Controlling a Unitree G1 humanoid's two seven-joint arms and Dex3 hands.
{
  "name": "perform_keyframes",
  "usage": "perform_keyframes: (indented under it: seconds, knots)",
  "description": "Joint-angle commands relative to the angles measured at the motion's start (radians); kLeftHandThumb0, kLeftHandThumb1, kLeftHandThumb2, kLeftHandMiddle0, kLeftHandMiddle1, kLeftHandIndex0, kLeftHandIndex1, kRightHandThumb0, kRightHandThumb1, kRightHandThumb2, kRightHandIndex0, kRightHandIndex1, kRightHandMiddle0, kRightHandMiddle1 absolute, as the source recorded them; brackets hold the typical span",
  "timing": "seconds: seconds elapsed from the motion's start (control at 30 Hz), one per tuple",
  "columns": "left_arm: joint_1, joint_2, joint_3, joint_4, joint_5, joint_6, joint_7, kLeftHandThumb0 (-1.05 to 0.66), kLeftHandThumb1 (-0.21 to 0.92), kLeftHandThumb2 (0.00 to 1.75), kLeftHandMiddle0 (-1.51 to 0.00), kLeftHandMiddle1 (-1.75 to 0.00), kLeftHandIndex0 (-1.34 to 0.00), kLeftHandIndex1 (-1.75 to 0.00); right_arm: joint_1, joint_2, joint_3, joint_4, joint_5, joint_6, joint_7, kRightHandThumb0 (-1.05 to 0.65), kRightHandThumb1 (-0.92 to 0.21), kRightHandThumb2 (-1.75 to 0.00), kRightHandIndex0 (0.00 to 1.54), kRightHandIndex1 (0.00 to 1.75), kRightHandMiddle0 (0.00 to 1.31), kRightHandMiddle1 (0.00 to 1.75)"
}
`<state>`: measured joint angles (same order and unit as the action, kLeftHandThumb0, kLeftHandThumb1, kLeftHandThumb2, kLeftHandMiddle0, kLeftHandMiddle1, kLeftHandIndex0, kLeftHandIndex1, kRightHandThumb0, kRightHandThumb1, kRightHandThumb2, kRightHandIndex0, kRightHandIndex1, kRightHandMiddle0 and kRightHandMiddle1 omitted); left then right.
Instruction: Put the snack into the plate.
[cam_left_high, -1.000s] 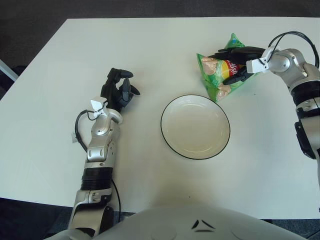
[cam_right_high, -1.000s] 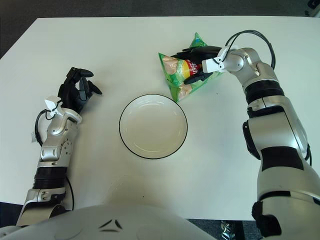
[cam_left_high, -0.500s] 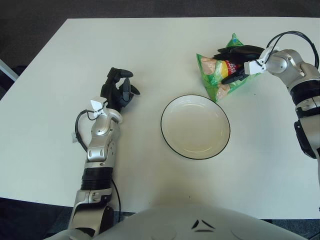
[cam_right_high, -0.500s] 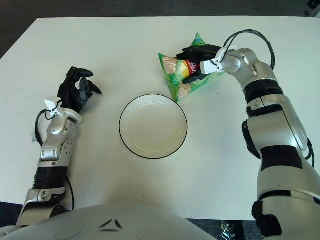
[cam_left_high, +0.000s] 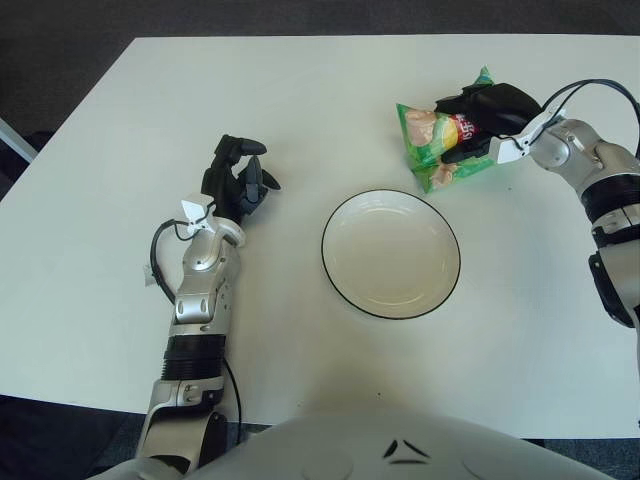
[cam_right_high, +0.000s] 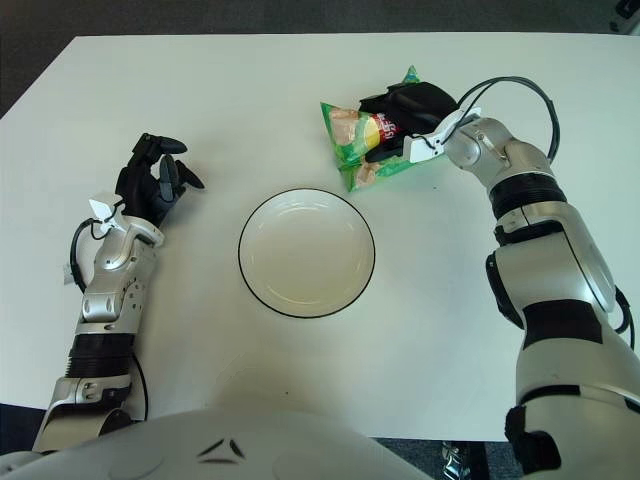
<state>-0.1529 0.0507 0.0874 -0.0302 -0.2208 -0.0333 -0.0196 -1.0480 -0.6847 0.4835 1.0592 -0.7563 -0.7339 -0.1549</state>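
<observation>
Our right hand (cam_right_high: 405, 110) was closing on the green chip bag (cam_right_high: 358, 140) at upper right, above the white plate (cam_right_high: 306, 252); our left hand (cam_right_high: 155, 180) sat curled, empty, at left.

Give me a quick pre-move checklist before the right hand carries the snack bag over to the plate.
1. Grasp: right hand still closing over the top of the green snack bag: not yet done.
2. Bag clear of the table: cannot tell.
3. Plate holds nothing, so there is room for the bag: ok.
4. Path from bag to plate, nothing in between: ok.
5. Left hand shows well left of the plate, out of the way: ok.
6. Bag still outside the plate rim, beyond it on the right: placing not yet done.
</observation>
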Motion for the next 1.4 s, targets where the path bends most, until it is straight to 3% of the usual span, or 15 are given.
perform_keyframes:
  seconds: [0.0, 0.03, 0.17, 0.5, 0.73, 0.9, 1.07, 1.23, 1.37]
  knots:
    - [0.109, -0.056, -0.011, 0.067, 0.008, -0.017, 0.003, -0.37, 0.77, 0.72, -0.78, -1.75, -0.30, -1.75, 0.035, 0.006, 0.018, 0.037, -0.043, 0.028, -0.090, -0.01, -0.62, -0.77, 0.47, 1.46, 0.50, 1.58]
    - [0.109, -0.056, -0.012, 0.068, 0.008, -0.018, 0.003, -0.37, 0.77, 0.72, -0.78, -1.75, -0.30, -1.75, 0.037, 0.009, 0.015, 0.045, -0.040, 0.026, -0.114, 0.00, -0.54, -0.93, 0.46, 1.56, 0.47, 1.64]
    - [0.109, -0.056, -0.012, 0.069, 0.009, -0.021, 0.003, -0.37, 0.77, 0.72, -0.78, -1.75, -0.30, -1.75, 0.039, 0.017, -0.004, 0.084, -0.004, -0.012, -0.159, 0.00, -0.40, -1.18, 0.49, 1.71, 0.46, 1.68]
    - [0.108, -0.055, -0.012, 0.071, 0.011, -0.025, 0.005, -0.37, 0.77, 0.73, -0.78, -1.75, -0.30, -1.75, 0.038, 0.011, -0.072, 0.079, 0.084, -0.061, -0.157, 0.00, -0.33, -1.28, 0.55, 1.75, 0.47, 1.68]
    - [0.109, -0.056, -0.012, 0.071, 0.012, -0.026, 0.005, -0.37, 0.76, 0.73, -0.77, -1.75, -0.30, -1.75, 0.057, 0.019, -0.148, 0.010, 0.154, -0.080, -0.190, 0.00, -0.31, -1.33, 0.57, 1.75, 0.45, 1.72]
    - [0.110, -0.056, -0.011, 0.070, 0.011, -0.027, 0.005, -0.37, 0.76, 0.73, -0.77, -1.75, -0.30, -1.75, 0.090, 0.048, -0.225, -0.055, 0.260, -0.109, -0.140, 0.00, -0.29, -1.35, 0.58, 1.75, 0.45, 1.74]
    - [0.109, -0.055, -0.009, 0.070, 0.008, -0.026, 0.004, -0.37, 0.76, 0.73, -0.77, -1.75, -0.30, -1.75, 0.137, 0.089, -0.297, -0.182, 0.397, -0.090, -0.039, 0.00, -0.32, -1.32, 0.56, 1.74, 0.42, 1.75]
    - [0.107, -0.054, -0.007, 0.072, 0.008, -0.025, 0.004, -0.37, 0.76, 0.73, -0.77, -1.75, -0.30, -1.75, 0.199, 0.107, -0.334, -0.345, 0.441, -0.040, 0.016, 0.00, -0.35, -1.28, 0.56, 1.72, 0.40, 1.75]
    - [0.106, -0.052, -0.007, 0.073, 0.009, -0.025, 0.005, -0.37, 0.76, 0.73, -0.77, -1.75, -0.30, -1.75, 0.273, 0.127, -0.365, -0.542, 0.506, 0.048, 0.093, 0.00, -0.35, -1.28, 0.55, 1.73, 0.40, 1.75]
